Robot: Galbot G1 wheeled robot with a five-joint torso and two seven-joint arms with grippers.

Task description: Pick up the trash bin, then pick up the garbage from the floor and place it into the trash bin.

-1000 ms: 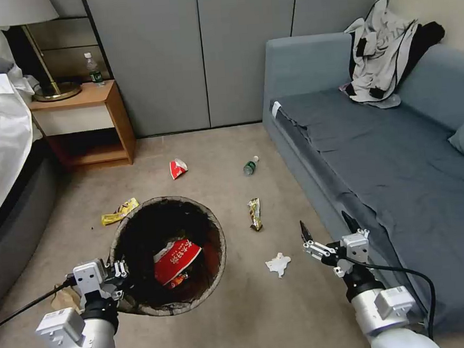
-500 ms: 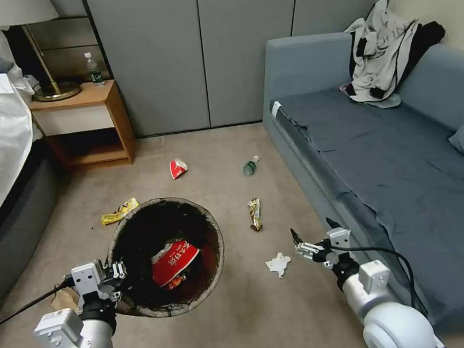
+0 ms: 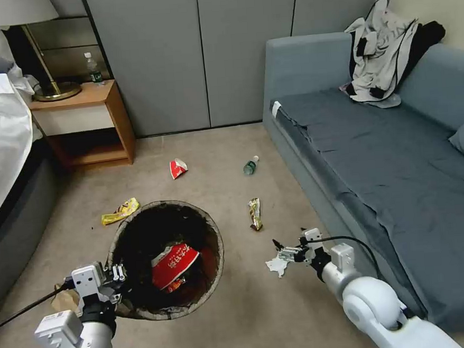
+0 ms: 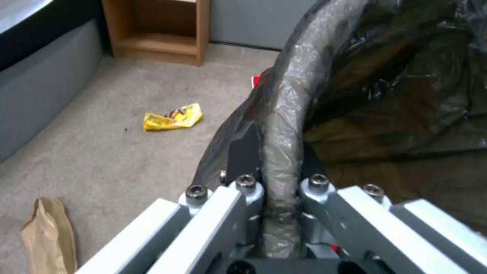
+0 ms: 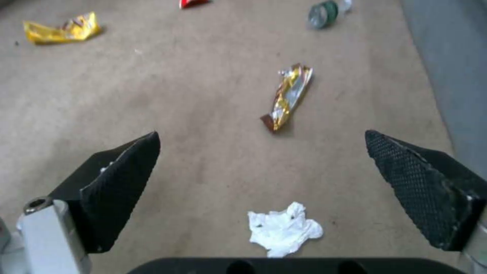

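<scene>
The left gripper [image 3: 118, 271] was clamped on the bag-wrapped rim of the small round white plastic trash bin with its dark brown-black liner [image 3: 169, 305], holding it off the beige carpet [image 3: 237, 322]; a red-and-white paper carton [image 3: 173, 262] lay inside. The right gripper [image 3: 279, 246], jaws wide apart, was coming down, still well above the crumpled white tissue [image 5: 284, 229], which lay on the carpet to the bin's right, near the grey-blue sofa's [image 3: 380, 174] front edge. In the right wrist view the tissue sat between the two black textured fingertips [image 5: 119, 179], close to the palm.

Doing this grasp well probably meant lowering straight down until the tips brushed the carpet, since the tissue is flat and soft, then pinching its bunched middle. The gold foil wrapper [image 5: 287, 97], beyond the tissue, was well apart and should not interfere.
</scene>
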